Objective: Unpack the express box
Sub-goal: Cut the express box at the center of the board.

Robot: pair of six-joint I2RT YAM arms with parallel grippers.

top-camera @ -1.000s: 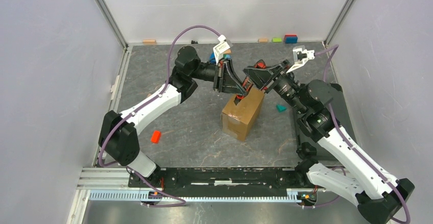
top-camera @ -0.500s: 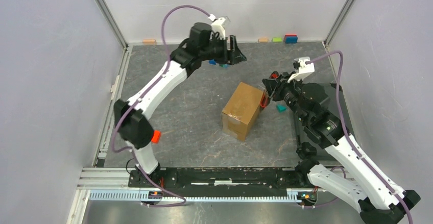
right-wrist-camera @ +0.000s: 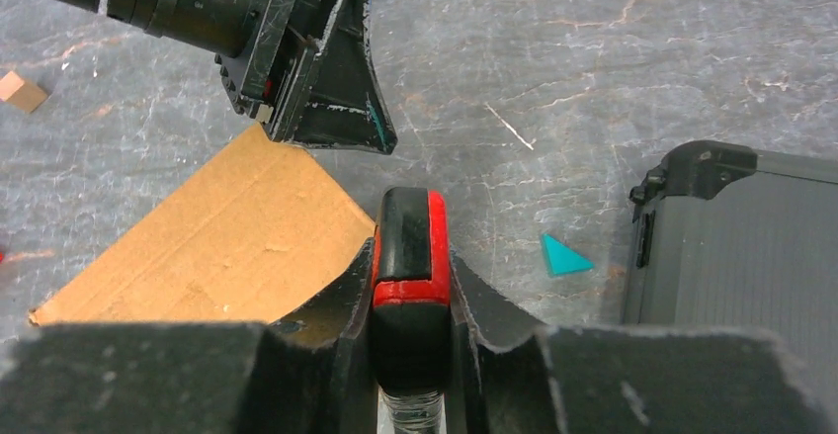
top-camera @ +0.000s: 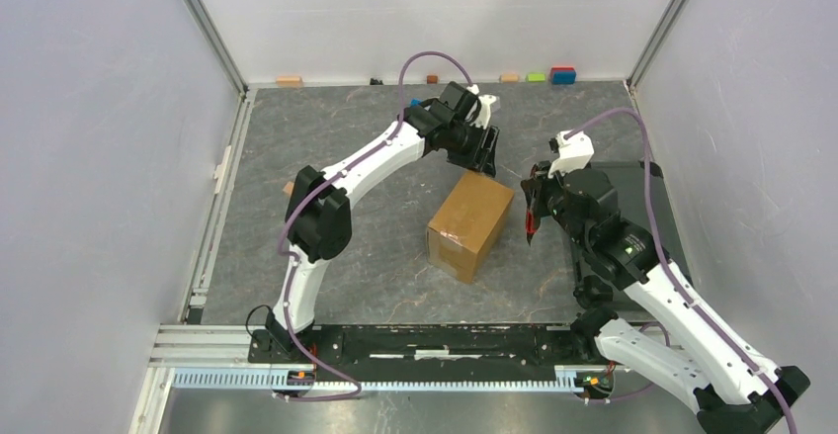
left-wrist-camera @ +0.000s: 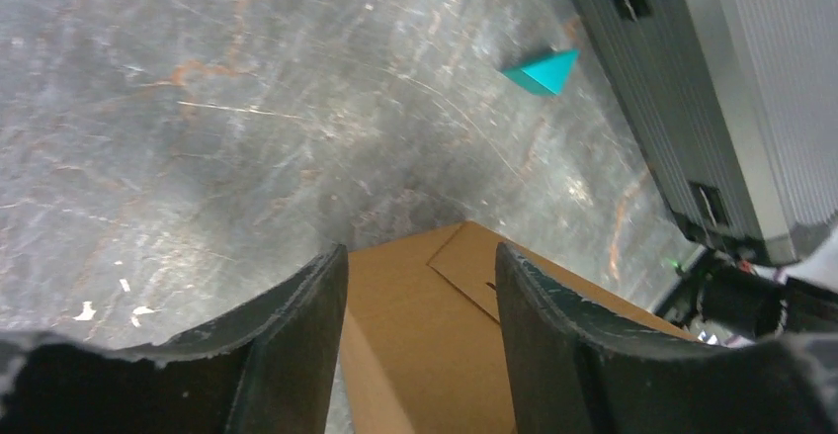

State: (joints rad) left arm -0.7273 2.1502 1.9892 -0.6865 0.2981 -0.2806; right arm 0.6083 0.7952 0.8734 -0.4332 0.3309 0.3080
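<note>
On the table (top-camera: pixel 296 157), about mid-surface, the express box (top-camera: pixel 469 224) sits with its top flaps lying flat. Over the box's far corner, the left fingers (left-wrist-camera: pixel 296 335) are spread apart with nothing between them, the corner showing in the gap. Just right of the box, the right fingers (right-wrist-camera: pixel 489 310) pinch a black-and-red tool (right-wrist-camera: pixel 407 246). Further right of the box lie a teal block (right-wrist-camera: pixel 565 256) and a black case (right-wrist-camera: pixel 741 246).
</note>
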